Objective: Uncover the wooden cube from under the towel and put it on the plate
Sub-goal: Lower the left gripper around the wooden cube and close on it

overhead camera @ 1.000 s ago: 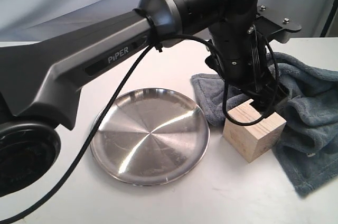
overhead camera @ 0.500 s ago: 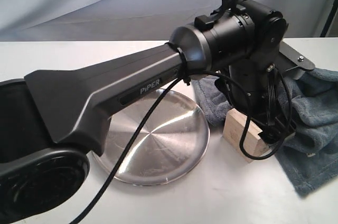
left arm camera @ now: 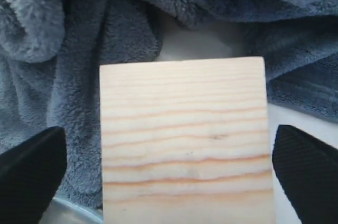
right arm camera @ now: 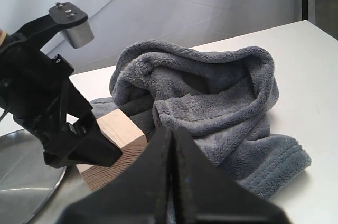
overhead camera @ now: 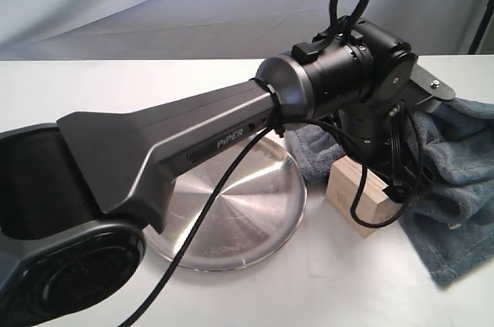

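Note:
The wooden cube (overhead camera: 349,194) stands uncovered on the white table between the plate (overhead camera: 231,223) and the bunched grey-blue towel (overhead camera: 455,188). My left gripper (overhead camera: 386,182) is down over the cube. In the left wrist view the cube (left arm camera: 185,139) fills the middle, and the gripper (left arm camera: 169,150) is open with one black finger (left arm camera: 31,176) on each side, a narrow gap showing at both. My right gripper (right arm camera: 172,147) is shut with nothing in it, held high in front of the towel (right arm camera: 211,92). It sees the cube (right arm camera: 120,128) and the left gripper (right arm camera: 68,134).
The steel plate (right arm camera: 21,176) lies directly beside the cube, and its rim (left arm camera: 74,209) shows as a sliver. The long left arm (overhead camera: 193,150) spans the table above the plate. The towel heap rises behind and beside the cube. A grey backdrop hangs behind the table.
The left arm has reached further over and dropped, bringing its open gripper from above the cube's far edge down around the cube. Cube, towel and plate have stayed put.

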Available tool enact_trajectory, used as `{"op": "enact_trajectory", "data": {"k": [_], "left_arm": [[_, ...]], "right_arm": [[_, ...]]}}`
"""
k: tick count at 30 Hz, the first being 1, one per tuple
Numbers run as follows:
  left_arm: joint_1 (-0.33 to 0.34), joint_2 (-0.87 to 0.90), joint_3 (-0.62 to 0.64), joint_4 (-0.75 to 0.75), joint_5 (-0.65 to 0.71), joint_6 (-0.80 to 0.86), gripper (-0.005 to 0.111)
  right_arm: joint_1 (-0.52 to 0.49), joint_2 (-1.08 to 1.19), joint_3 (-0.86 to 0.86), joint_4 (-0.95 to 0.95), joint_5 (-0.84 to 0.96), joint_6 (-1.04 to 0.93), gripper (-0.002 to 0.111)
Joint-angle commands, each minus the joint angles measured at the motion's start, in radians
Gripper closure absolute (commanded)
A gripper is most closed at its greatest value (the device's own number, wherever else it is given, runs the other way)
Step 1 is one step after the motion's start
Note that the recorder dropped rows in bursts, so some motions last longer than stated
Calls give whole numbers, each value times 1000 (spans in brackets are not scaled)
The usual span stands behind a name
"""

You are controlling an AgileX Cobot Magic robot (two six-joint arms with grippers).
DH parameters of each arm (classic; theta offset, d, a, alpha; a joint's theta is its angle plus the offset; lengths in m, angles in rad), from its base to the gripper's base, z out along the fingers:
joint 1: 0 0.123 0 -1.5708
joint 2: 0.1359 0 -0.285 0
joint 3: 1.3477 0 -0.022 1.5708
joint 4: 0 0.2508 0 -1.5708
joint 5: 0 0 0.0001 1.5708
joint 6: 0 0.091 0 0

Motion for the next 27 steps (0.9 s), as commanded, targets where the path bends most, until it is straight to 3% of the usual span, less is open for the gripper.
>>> {"op": "enact_trajectory", "data": {"k": [1, 11, 27], "left_arm": [[-1, -8, -4, -2, -12, -35, 2], [-1, 96, -4, -50, -14, -36, 2], [-1, 110, -4, -47, -14, -56, 2]], "right_arm": [[0, -6, 3, 5, 12, 4, 105], [0, -6, 3, 5, 12, 4, 105], [0, -6, 3, 5, 12, 4, 105]]}}
